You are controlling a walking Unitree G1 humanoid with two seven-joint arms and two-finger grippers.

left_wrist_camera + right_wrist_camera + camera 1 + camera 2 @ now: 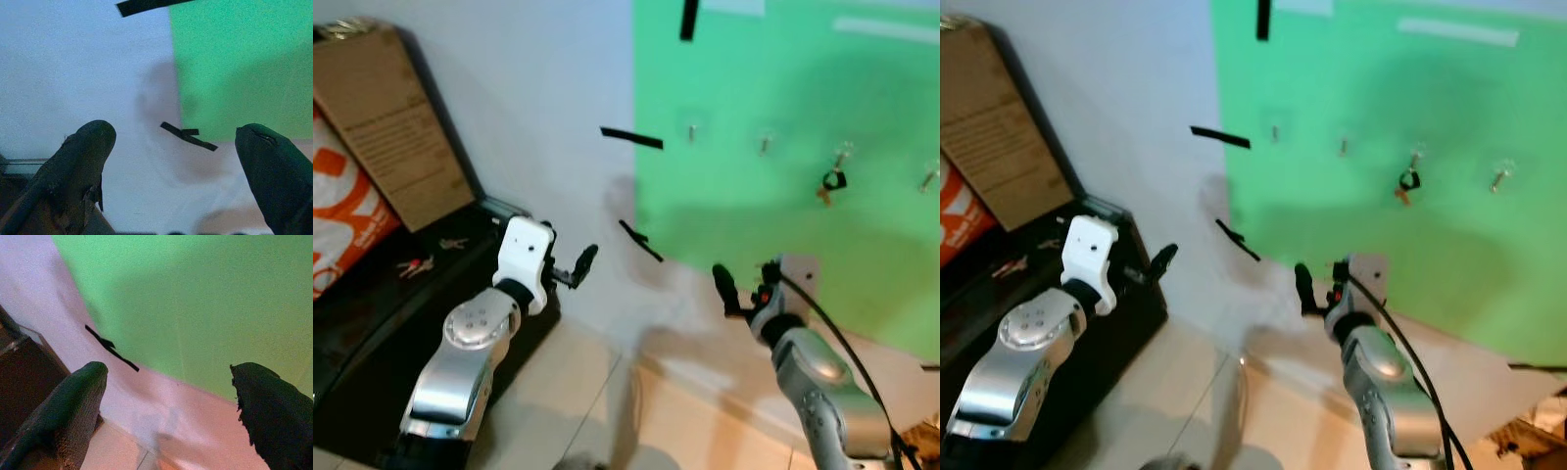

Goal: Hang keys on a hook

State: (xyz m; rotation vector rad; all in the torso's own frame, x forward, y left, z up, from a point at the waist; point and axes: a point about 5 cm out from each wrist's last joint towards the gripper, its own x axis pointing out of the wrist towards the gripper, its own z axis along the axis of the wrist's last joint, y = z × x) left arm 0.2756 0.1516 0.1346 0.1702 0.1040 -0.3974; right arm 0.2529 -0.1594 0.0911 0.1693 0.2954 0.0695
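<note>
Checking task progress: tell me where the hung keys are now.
In the left eye view the keys hang on the green sheet, on the third hook from the left, above and right of the right gripper.

On my feed, a low black table [372,323] stands against the pale wall at my left, and on its top I can make out a small red-tagged bunch of keys [414,265] with a second, darker bunch [453,242] just beyond it. A tall brown cardboard box [386,122] and an orange-and-white bag [342,220] rest at its back, leaning against the wall. The table sits on a beige tiled floor [578,392].
</note>
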